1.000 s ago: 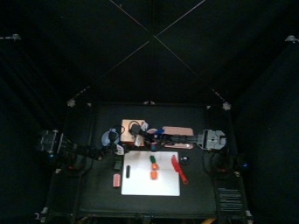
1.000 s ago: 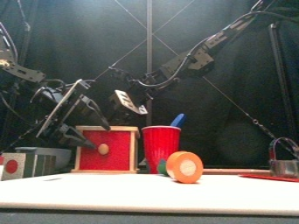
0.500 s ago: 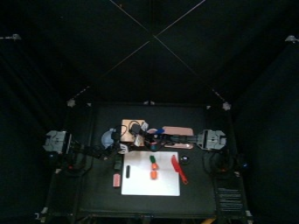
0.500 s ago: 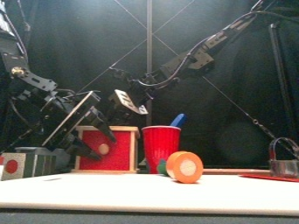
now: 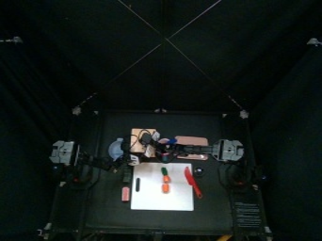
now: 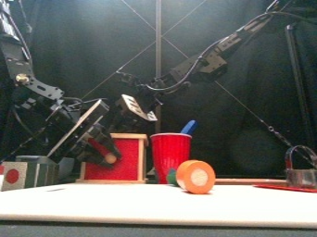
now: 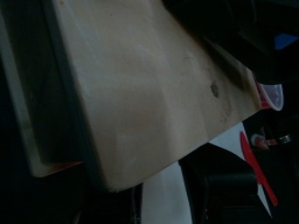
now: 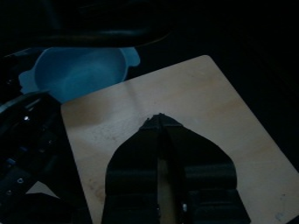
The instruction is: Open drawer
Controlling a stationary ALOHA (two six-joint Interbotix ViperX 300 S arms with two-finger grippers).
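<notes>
While right end effector shut, presses drawer.

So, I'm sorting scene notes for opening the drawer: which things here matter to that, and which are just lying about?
For the job: drawer, left gripper close at its front, right gripper over its wooden top.
Lying about: red cup, orange toy carrot pieces, blue bowl, white sheet.
</notes>
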